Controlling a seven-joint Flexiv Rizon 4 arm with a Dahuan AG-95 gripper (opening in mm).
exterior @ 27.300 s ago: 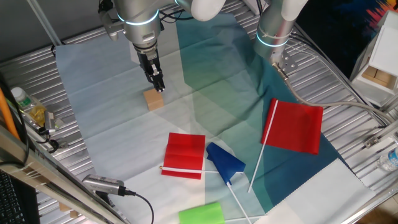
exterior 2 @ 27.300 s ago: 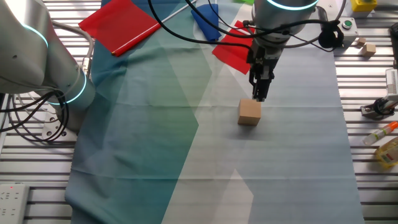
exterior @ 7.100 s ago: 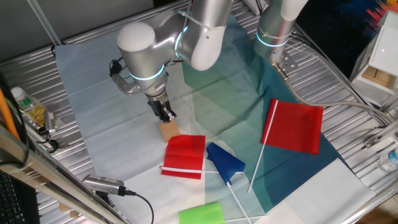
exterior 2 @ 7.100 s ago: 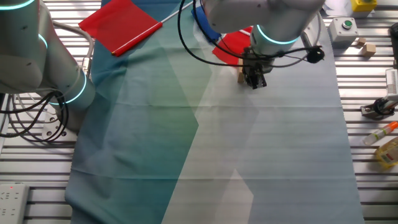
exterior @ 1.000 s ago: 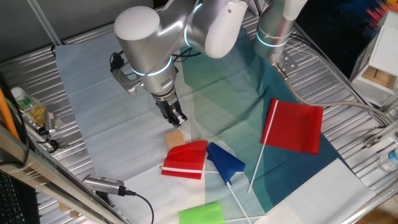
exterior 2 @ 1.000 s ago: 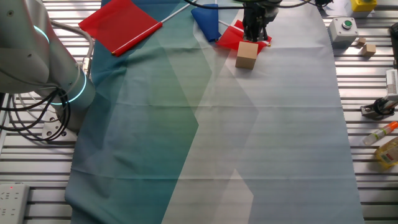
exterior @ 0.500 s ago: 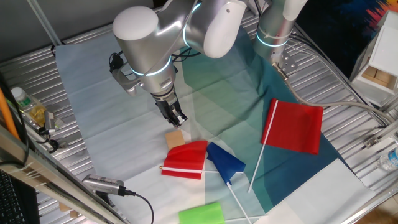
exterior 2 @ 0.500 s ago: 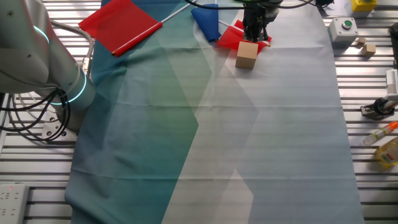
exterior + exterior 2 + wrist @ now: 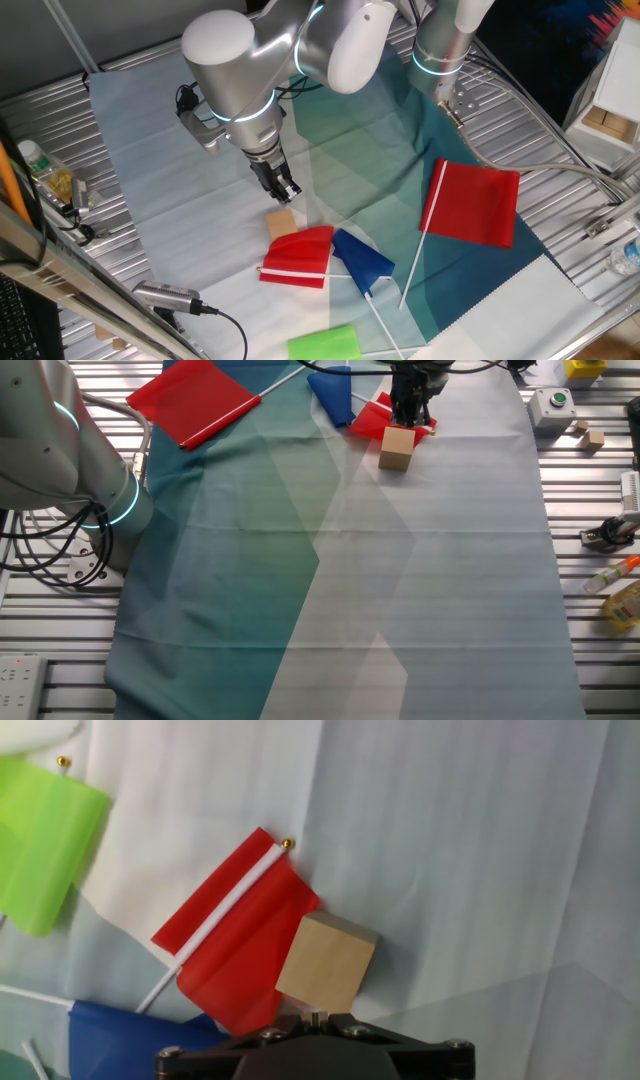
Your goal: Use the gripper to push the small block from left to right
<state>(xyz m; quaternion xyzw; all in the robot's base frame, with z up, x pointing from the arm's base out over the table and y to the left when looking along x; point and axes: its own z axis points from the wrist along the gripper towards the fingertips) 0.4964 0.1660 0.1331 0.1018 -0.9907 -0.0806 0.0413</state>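
The claw (image 9: 284, 190), fingers pressed together and gripping nothing, hangs just above the block (image 9: 282, 221). The block sits on the cloth-covered tabletop (image 9: 160, 160), butted against a small red flag (image 9: 298, 252); a blue flag (image 9: 362, 262) lies just beyond.

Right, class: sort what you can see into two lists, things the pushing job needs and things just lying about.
Needed for the job:
tool
small block

Just lying about:
small red flag
blue flag
large red flag
green flag
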